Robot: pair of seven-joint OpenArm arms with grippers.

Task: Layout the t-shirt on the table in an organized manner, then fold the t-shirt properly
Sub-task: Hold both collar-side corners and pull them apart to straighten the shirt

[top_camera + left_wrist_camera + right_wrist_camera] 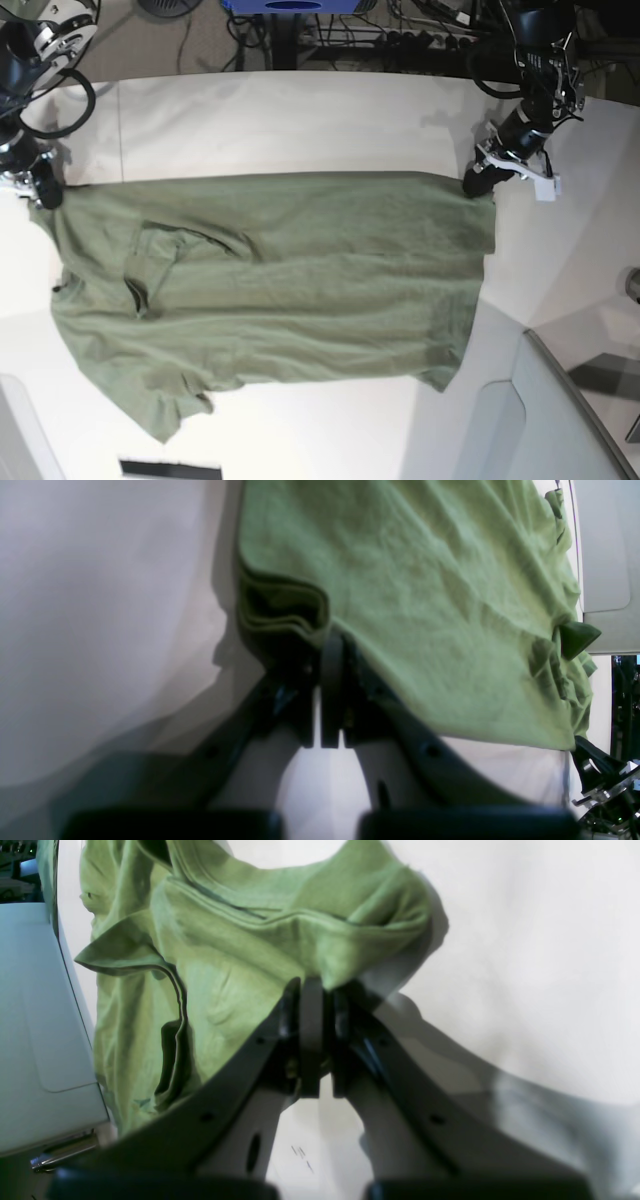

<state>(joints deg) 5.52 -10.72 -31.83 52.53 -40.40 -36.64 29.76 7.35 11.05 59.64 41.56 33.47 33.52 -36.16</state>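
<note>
The olive-green t-shirt [280, 270] lies spread across the white table [300, 120], wrinkled, with one sleeve folded over near the base view's left. My left gripper [476, 184] sits at the shirt's far right corner. The left wrist view shows this gripper [331, 652] shut on a bunched fold of the t-shirt [425, 605]. My right gripper [46, 196] is at the shirt's far left corner. In the right wrist view, that gripper [312, 990] is shut on a gathered edge of the t-shirt [225, 955].
A grey translucent panel [530, 420] stands at the near right corner of the table and shows in both wrist views [605, 555] [35, 1015]. Cables and equipment [420, 30] run behind the far edge. A dark strip [170, 468] lies at the near edge.
</note>
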